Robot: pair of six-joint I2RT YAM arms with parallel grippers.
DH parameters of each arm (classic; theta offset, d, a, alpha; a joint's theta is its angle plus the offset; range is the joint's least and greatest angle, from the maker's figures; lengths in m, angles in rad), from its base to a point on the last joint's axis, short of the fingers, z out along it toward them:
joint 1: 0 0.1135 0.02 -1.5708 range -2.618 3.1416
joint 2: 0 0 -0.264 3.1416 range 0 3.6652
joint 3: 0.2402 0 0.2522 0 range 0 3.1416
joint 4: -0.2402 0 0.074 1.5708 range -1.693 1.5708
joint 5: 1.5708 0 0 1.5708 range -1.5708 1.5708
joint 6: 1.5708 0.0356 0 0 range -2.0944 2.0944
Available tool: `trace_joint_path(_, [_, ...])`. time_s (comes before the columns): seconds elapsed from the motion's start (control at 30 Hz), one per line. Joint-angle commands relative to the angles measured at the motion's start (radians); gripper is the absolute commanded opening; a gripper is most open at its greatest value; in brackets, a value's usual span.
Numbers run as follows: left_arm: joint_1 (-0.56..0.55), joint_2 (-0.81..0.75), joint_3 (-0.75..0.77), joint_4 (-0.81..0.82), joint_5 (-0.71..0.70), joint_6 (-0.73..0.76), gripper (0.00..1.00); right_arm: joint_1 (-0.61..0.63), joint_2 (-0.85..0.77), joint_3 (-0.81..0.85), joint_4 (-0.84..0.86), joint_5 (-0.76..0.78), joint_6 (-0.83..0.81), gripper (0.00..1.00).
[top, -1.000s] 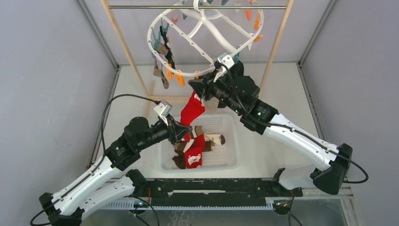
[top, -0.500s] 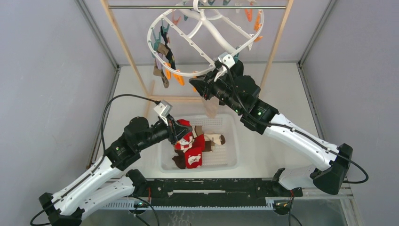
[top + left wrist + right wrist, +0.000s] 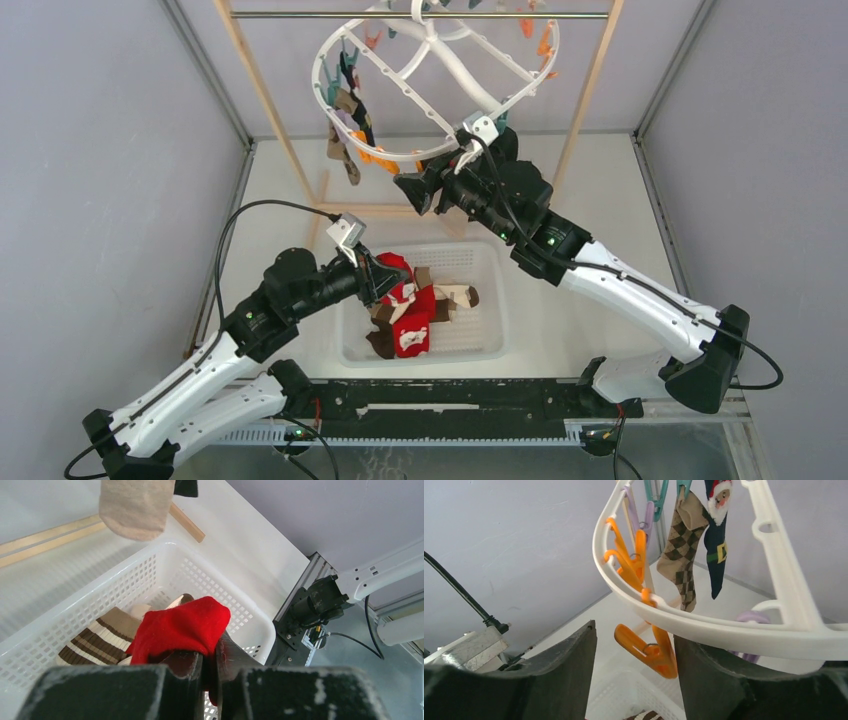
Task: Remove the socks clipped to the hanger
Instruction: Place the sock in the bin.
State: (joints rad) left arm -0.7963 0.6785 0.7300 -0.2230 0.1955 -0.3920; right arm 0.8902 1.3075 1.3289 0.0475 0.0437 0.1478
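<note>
White table [image 3: 600, 170], basket [image 3: 150, 550]: L fingers [image 3: 210, 656] prob pinching red sock [image 3: 185, 625]

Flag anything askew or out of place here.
The white plastic oval drying hanger hangs lopsided from the metal rod, its near-left rim, where the clipped fabric socks cluster, dipping lowest. Nothing looks spilled or damaged.

Left arm [image 3: 200, 370] stretches toward two o'clock, left gripper [image 3: 385, 283] pinched tight on a red sock [image 3: 185, 627] — right arm [image 3: 620, 285] reaches toward ten o'clock, right gripper [image 3: 412, 190] spread wide.
</note>
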Motion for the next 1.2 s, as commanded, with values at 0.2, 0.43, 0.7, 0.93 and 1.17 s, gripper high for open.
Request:
trace_joint_path(0.2, [-0.006,0.009,0.055,0.056,0.013,-0.008,0.16,-0.003,-0.082,-0.054,0.017,0.007,0.038,0.73])
trace_joint_path(0.43, [-0.007,0.032,0.053,0.085,0.029,-0.024,0.18,-0.002,-0.17,-0.135,-0.013,-0.009,0.076,0.89])
trace_joint_path(0.7, [-0.02,0.068,0.03,0.14,0.039,-0.046,0.28,-0.002,-0.268,-0.207,-0.038,-0.034,0.109,0.9])
trace_joint_path(0.93, [-0.031,0.108,0.005,0.209,0.057,-0.074,0.33,-0.002,-0.32,-0.216,-0.077,-0.033,0.116,0.91])
trace_joint_path(1.17, [-0.05,0.158,-0.027,0.306,0.072,-0.112,0.38,-0.002,-0.353,-0.216,-0.093,-0.033,0.12,0.91])
